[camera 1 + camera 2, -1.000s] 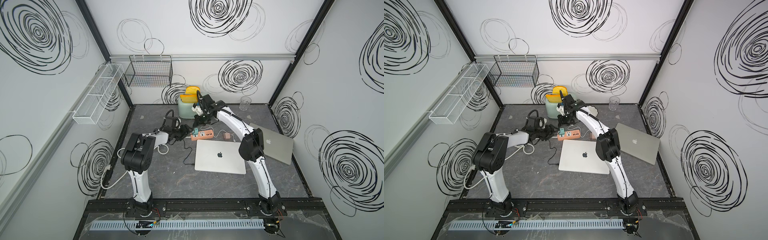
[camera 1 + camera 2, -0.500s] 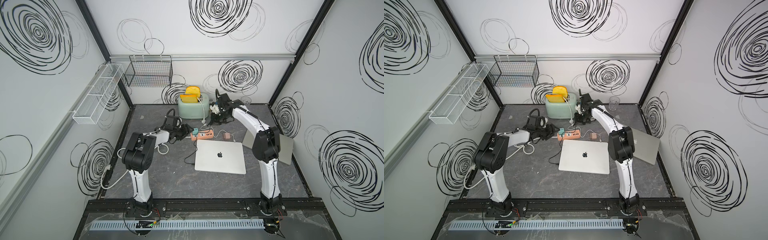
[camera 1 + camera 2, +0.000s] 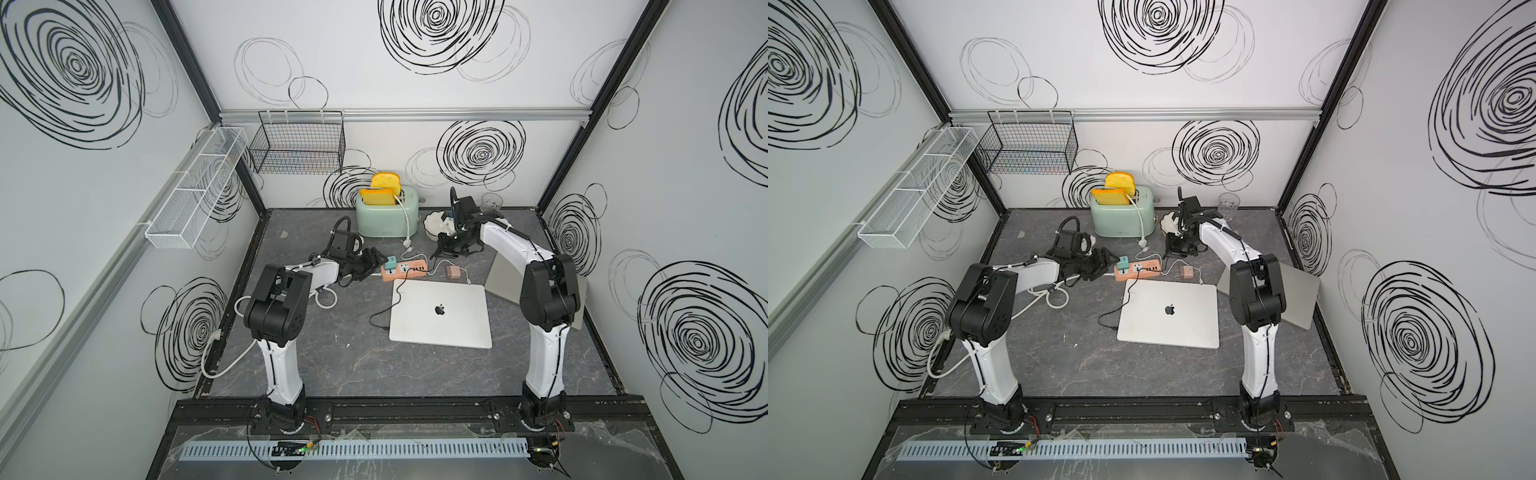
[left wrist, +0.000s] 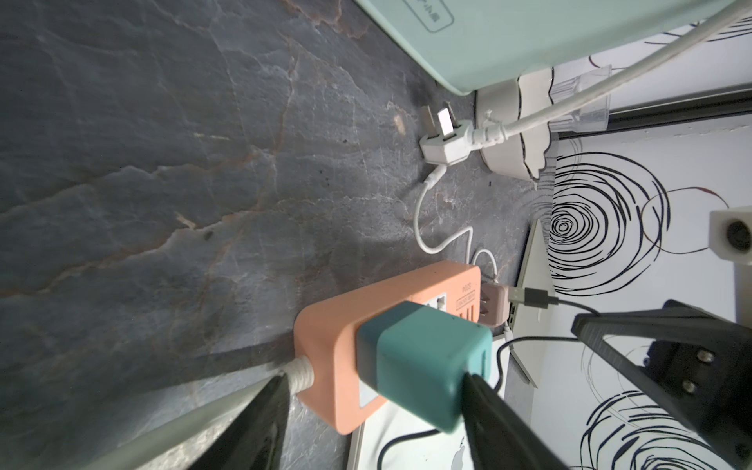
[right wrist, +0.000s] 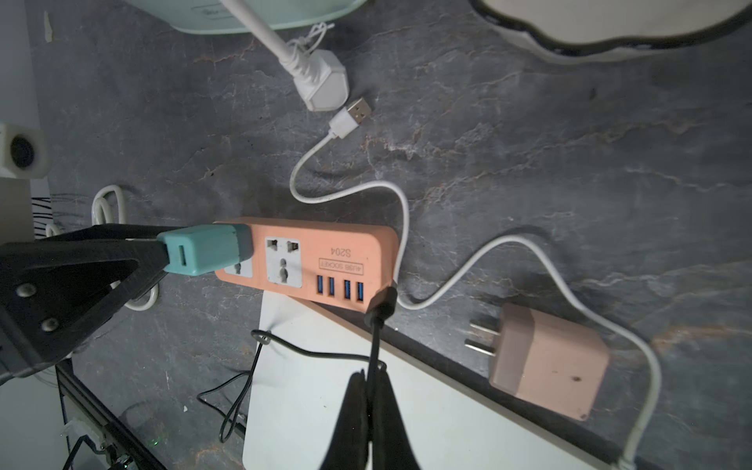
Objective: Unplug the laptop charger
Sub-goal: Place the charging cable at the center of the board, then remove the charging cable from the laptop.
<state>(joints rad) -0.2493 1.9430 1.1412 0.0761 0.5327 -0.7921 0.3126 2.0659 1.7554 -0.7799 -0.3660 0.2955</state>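
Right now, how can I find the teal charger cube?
Find the mint toaster at the back wall; just in front lies an orange power strip. The teal charger cube stands plugged into its end nearest the left gripper; the pink charger nearby lies unplugged.

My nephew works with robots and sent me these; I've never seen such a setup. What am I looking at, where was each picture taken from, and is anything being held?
You see two robot arms, a left arm and a right arm, fixed at the front of a grey table. Two pictures look down from two overhead cameras, one left and one right. The two close-ups come from cameras on the arms' wrists. On the table lie a silver laptop, a second laptop beside the right arm, a toaster, a bowl, an orange power strip with a teal adapter plugged in, and a loose pink charger. The right hand is shut on a black cable whose plug hangs free of the strip. The left hand is open, its fingers either side of the strip's adapter end.
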